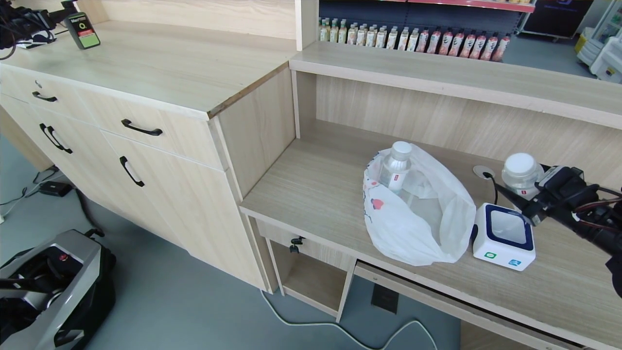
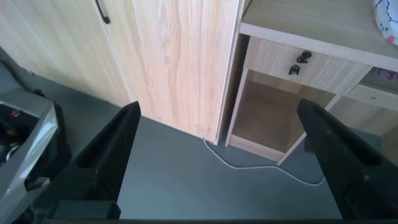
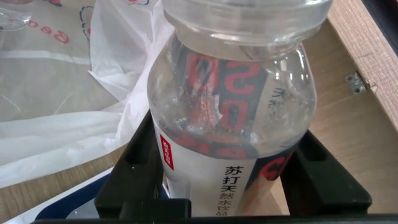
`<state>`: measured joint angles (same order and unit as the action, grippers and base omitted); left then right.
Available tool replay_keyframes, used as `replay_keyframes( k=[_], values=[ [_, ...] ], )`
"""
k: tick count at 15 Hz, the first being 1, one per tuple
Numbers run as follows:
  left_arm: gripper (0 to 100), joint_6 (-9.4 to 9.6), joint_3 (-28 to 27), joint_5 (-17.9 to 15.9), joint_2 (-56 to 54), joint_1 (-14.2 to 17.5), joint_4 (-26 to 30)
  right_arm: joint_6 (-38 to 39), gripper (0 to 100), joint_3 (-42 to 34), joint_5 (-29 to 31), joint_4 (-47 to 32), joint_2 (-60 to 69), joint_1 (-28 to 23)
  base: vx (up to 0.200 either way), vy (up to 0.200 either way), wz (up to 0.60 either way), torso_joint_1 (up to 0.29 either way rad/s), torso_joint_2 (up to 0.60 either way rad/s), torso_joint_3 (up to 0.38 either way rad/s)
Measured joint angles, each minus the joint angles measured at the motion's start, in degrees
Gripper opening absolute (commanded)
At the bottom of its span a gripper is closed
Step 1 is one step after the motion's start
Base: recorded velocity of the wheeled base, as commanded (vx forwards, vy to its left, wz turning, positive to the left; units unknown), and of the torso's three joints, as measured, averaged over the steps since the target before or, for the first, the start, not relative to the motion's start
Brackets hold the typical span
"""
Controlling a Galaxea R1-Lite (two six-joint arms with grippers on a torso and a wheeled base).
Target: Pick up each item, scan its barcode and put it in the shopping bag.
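Pale wood-grain laminate counter [image 1: 311, 194] carries the work.

White thin-plastic shopping bag [image 1: 437, 228] lies on it with its mouth gaping toward the scanner. One clear white-capped bagged bottle [image 1: 396, 170] is already inside.

White square box scanner [image 1: 505, 236] with a dark glass window sits just beside the bag's mouth, window up. Judgement: this placing lets an item pass over the window and then drop into the bag in one short sweep.

Clear, white-capped, red-labelled held bottle [image 1: 521, 174] stands upright just behind the scanner. Cannot tell whether its base touches the counter.

Right gripper [image 1: 527, 197]: black fingers [image 3: 134, 168] clamped on the bottle's body below the shoulder. The arm comes in low from the right.

Left gripper [image 2: 219, 112]: fingers wide apart and empty, hanging low over the grey floor [image 2: 186, 180] by the cabinet. Judged parked clear.
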<state>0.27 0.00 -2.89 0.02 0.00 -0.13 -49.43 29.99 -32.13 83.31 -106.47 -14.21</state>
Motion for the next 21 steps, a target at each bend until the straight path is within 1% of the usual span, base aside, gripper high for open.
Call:
replay_keyframes(
  k=[11, 14, 15, 18, 20, 21],
  values=[
    [100, -0.02, 0.00, 0.00, 0.00, 0.00, -0.02, 0.26, 0, 0.82, -0.02, -0.24, 0.18, 0.30, 0.000, 0.000, 0.00, 0.000, 0.00, 0.000],
    [100, 0.00, 0.00, 0.00, 0.00, 0.00, -0.02, 2.26, 0, 1.88, 0.09, -1.23, 2.10, 0.33, 0.000, 0.000, 0.00, 0.000, 0.00, 0.000],
    [100, -0.02, 0.00, -0.01, 0.00, 0.00, -0.02, 3.23, 0, 2.36, 0.26, -2.68, 3.36, 0.33, 0.000, 0.000, 0.00, 0.000, 0.00, 0.000],
    [100, 0.00, 0.00, -0.01, 0.00, -0.05, -0.02, 6.79, 0, 3.55, 0.48, -11.96, 9.89, 0.33, 0.000, 0.000, 0.00, 0.000, 0.00, 0.000],
    [100, -0.02, 0.00, -0.01, 0.00, 0.00, -0.02, 14.08, 0, 3.91, 1.68, -17.02, 16.15, 0.02, 0.000, 0.000, 0.00, 0.000, 0.00, 0.000],
    [100, 0.00, 0.00, -0.01, 0.00, 0.00, -0.02, 17.42, 0, 3.96, 2.88, -18.20, 18.58, -0.06, 0.000, 0.000, 0.00, 0.000, 0.00, 0.000]
  ],
)
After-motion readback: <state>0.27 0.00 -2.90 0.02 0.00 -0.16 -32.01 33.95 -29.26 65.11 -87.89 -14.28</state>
